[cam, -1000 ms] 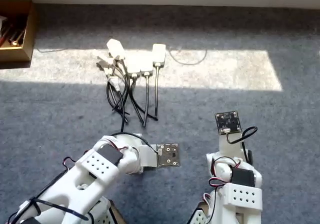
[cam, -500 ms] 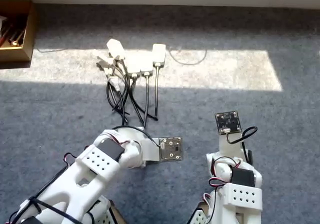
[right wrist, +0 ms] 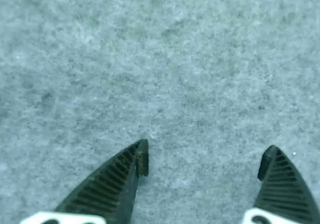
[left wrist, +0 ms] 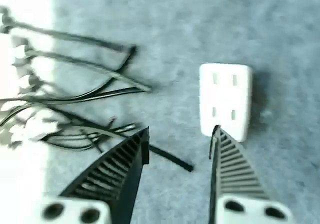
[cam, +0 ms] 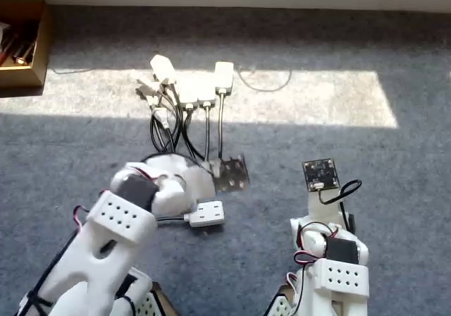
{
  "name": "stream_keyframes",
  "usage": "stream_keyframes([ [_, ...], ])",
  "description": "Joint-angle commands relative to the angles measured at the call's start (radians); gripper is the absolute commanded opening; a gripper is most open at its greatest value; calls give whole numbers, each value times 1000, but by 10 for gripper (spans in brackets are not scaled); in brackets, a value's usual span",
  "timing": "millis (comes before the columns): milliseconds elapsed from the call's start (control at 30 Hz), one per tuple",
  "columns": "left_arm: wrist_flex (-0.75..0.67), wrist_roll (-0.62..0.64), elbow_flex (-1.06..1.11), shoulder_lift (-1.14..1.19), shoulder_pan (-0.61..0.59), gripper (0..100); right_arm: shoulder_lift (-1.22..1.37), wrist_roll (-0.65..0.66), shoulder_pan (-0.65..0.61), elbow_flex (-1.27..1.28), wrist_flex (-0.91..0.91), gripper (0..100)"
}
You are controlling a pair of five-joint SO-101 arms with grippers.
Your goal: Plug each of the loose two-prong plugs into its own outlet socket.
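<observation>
Your left claw (left wrist: 180,131) stands partly open, with nothing between its jaws. Just ahead of it a white outlet block (left wrist: 225,101) lies flat on the grey carpet (left wrist: 175,29), its slots facing up in two pairs. One fingertip (left wrist: 222,146) overlaps the block's near edge, but you cannot tell whether it touches. From above, that block (cam: 208,214) sits right beside your left arm (cam: 120,217), and nothing is plugged into it.

The loose plugs (cam: 183,90) are bunched well apart from the block, white in the strip of sunlight farther up the carpet. One of them (cam: 223,76) stands a little to the side of the bunch. Their black cables (cam: 187,136) run back towards the arms in a loose tangle. Your left wrist view catches the same cables (left wrist: 90,99) lying off to the side of the claw.

Your right claw (right wrist: 206,148) is spread wide and holds nothing, with bare carpet under it. Your right arm (cam: 331,259) sits near the front edge, well away from the plugs and the block. A wooden box (cam: 21,44) rests at the far corner.
</observation>
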Motion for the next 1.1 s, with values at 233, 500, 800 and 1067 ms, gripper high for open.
stream_keyframes([
  [233,9,149,-88,-193,-217,200,-8,0,-10,-4,-16,343],
  [500,-523,552,-87,21,-401,200,-8,0,-10,-4,-16,343],
  [800,-44,764,-1003,1001,-426,200,-8,0,-10,-4,-16,343],
  [1067,315,954,-2005,1669,-412,200,-8,0,-10,-4,-16,343],
])
